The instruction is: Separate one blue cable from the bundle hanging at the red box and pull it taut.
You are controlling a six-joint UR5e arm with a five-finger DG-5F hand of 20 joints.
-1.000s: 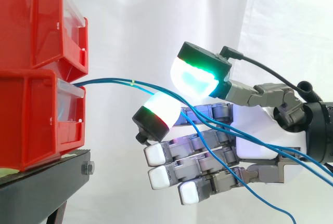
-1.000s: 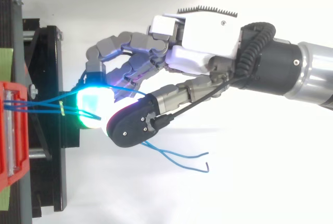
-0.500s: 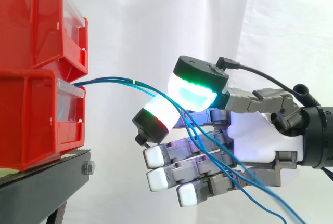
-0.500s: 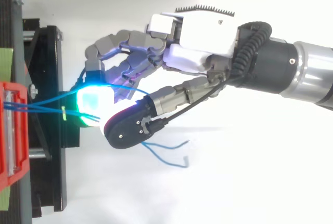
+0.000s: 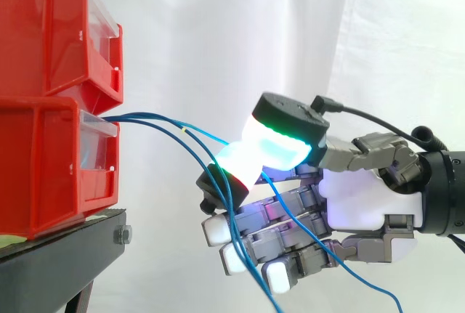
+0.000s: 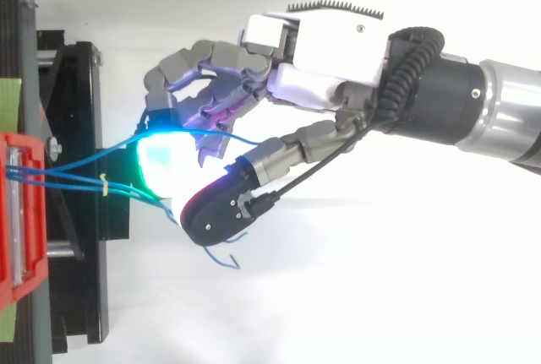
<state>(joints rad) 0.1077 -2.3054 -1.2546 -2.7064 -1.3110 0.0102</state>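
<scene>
Beyond the black stand's (image 5: 65, 255) front edge, beside the red bins (image 5: 51, 160), a blue cable (image 5: 205, 137) runs behind the hand's glowing thumb and finger pad, not between them, while other strands (image 5: 234, 226) droop past its fingers, one cut off below.

The arm (image 6: 486, 115) extends level from the side opposite the red bins (image 5: 51, 110), with the wrist at about the height of the lower bin. The hand (image 5: 363, 197) points its fingers toward the bins, near them but not touching, and its palm faces the side camera. The thumb and the uppermost finger are curled, and their glowing cyan-green pads (image 5: 280, 146) press together with no cable between them. The other fingers lie below, loosely bent, white tips toward the bins.
</scene>
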